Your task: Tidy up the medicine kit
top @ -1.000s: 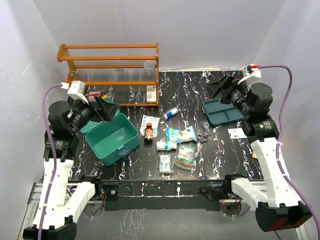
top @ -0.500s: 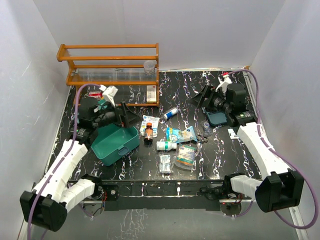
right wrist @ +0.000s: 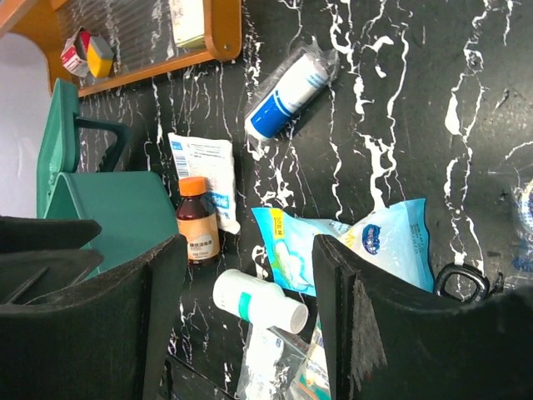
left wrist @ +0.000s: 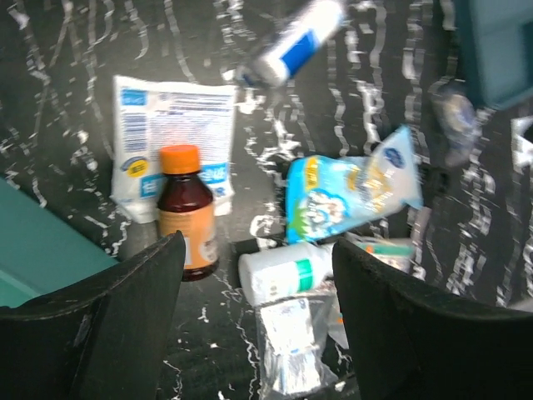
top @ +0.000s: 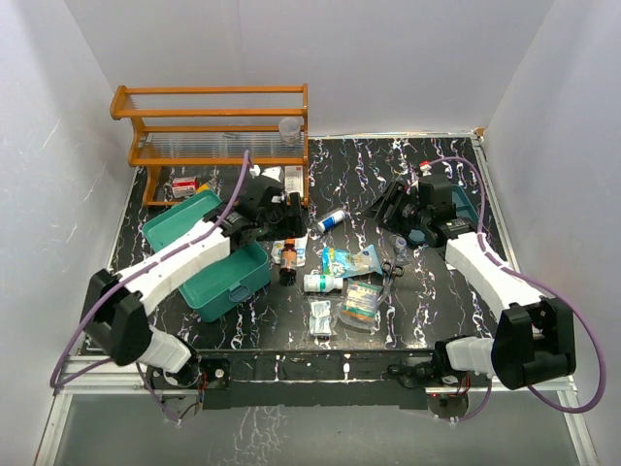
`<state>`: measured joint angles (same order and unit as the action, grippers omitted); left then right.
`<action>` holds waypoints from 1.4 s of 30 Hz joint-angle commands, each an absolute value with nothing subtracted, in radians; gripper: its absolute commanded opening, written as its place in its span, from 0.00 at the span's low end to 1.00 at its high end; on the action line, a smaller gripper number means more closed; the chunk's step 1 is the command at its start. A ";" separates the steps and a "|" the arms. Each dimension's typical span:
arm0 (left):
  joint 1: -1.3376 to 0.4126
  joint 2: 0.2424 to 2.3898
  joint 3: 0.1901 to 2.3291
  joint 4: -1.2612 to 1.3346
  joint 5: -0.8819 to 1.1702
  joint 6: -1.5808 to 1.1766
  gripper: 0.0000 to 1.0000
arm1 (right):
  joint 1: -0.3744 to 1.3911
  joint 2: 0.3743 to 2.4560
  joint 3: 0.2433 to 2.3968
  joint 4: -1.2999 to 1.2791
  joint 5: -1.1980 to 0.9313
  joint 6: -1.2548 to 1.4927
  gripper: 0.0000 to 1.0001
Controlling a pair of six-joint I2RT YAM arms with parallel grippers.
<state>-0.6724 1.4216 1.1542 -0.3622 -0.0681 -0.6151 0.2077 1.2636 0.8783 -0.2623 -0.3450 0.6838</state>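
Observation:
The medicine kit, a teal box, stands open at the left with its lid tipped back. Loose items lie beside it in the middle: a brown bottle with an orange cap, a white bottle with a green band, a light blue pouch, a gauze packet and a blue-white tube. My left gripper hovers open over them, holding nothing; its wrist view shows the white bottle below the left gripper. My right gripper is open and empty too, above the pouch.
A wooden rack stands at the back left with a red box under it. A flat teal tray lies partly under the right arm. Bagged blister packs, another bag and scissors lie nearer the front.
Both arms have swung in from the table's sides toward the pile in the middle. Both pairs of jaws have narrowed somewhat but remain apart.

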 commanded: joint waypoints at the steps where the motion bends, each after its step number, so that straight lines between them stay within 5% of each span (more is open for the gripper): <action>1: -0.705 1.518 1.240 -0.507 -0.243 -0.708 0.69 | 0.211 1.265 0.875 -0.223 -0.303 0.728 0.58; 10: -0.741 1.827 1.503 -0.740 -0.390 -0.779 0.60 | 0.212 1.275 0.860 -0.216 -0.272 0.735 0.56; 23: -0.748 1.914 1.492 -0.779 -0.372 -0.812 0.66 | 0.211 1.289 0.844 -0.210 -0.268 0.729 0.55; 35: -0.748 1.968 1.451 -0.747 -0.323 -0.824 0.56 | 0.211 1.272 0.830 -0.201 -0.269 0.733 0.55; 42: -0.748 1.922 1.470 -0.733 -0.329 -0.799 0.36 | 0.212 1.254 0.830 -0.201 -0.271 0.736 0.54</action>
<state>-0.7437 1.9846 1.4528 -0.7334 -0.3237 -0.8104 0.2077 1.2911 0.8337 -0.2569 -0.2821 0.7334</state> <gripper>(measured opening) 0.430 0.544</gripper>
